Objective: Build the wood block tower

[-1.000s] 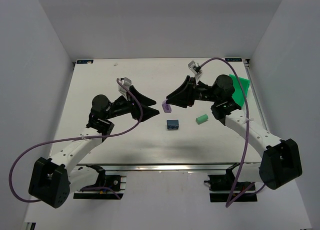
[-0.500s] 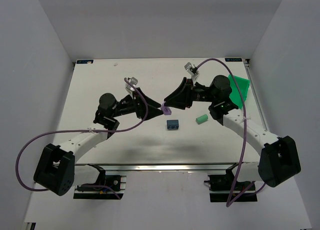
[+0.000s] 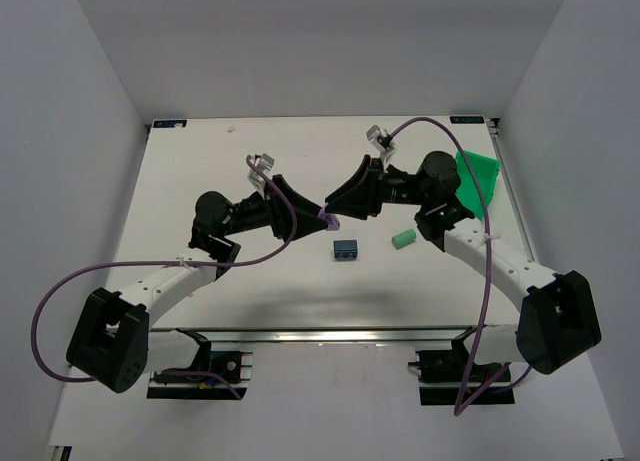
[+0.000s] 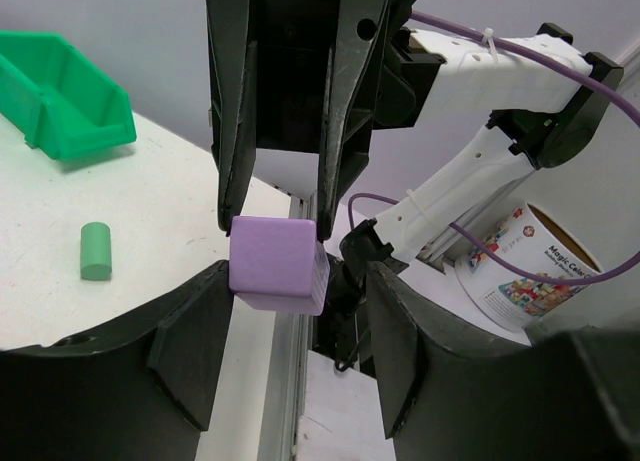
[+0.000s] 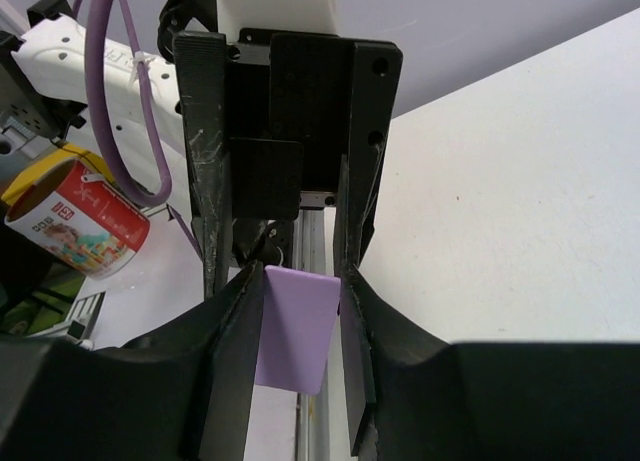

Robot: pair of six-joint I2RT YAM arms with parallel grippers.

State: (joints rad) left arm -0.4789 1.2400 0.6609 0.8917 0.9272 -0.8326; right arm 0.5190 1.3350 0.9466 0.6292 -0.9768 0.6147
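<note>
My right gripper point(image 3: 333, 212) is shut on a lilac purple block point(image 3: 326, 219) and holds it in the air over the middle of the table; the right wrist view shows the block point(image 5: 296, 326) pinched between my fingers point(image 5: 232, 331). My left gripper point(image 3: 317, 218) faces it nose to nose, open, its fingers point(image 4: 195, 346) standing either side of the block point(image 4: 277, 264), which lies close to the left finger. A dark blue block point(image 3: 346, 248) lies on the table just below. A mint green cylinder block point(image 3: 403, 239) lies to its right and also shows in the left wrist view point(image 4: 95, 251).
A bright green plastic bin point(image 3: 480, 176) stands at the table's right edge, behind the right arm, and shows in the left wrist view point(image 4: 60, 91). A printed paper cup point(image 4: 525, 266) sits below the table's front rail. Purple cables loop off both arms.
My left arm has swung right and brought its open fingers up to the purple block. My right gripper has shifted slightly left with the block in it.
</note>
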